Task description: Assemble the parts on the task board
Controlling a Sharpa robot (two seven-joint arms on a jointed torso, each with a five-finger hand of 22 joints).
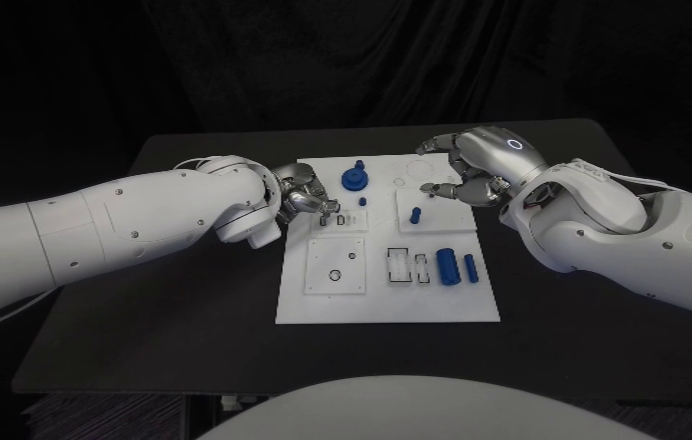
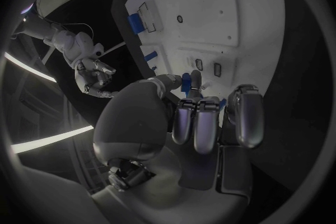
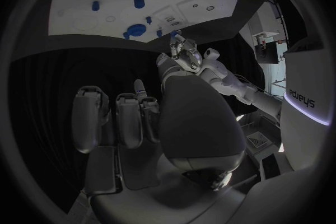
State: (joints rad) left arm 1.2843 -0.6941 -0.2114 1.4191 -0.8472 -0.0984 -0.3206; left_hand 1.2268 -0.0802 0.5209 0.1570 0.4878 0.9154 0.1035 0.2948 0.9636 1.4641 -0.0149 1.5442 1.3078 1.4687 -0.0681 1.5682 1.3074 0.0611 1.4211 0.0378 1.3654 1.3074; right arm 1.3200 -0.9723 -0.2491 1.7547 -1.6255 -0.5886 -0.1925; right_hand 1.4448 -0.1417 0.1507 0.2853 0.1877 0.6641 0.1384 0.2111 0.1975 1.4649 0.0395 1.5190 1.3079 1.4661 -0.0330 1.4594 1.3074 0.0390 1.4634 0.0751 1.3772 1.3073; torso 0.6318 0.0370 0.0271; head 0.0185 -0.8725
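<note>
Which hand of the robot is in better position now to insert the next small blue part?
The left hand: it already pinches a small blue part right over the task board. The right hand holds nothing.

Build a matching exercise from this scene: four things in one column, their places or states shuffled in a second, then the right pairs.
1. left hand
2. right hand
3. blue cylinders
4. round-based blue part

A. lying side by side on the task board, robot-side right
B. standing at the board's far middle
C. pinching a small blue part at the board's left edge
D. over the board's far right corner, holding nothing

Pairs: 1-C, 2-D, 3-A, 4-B
</note>
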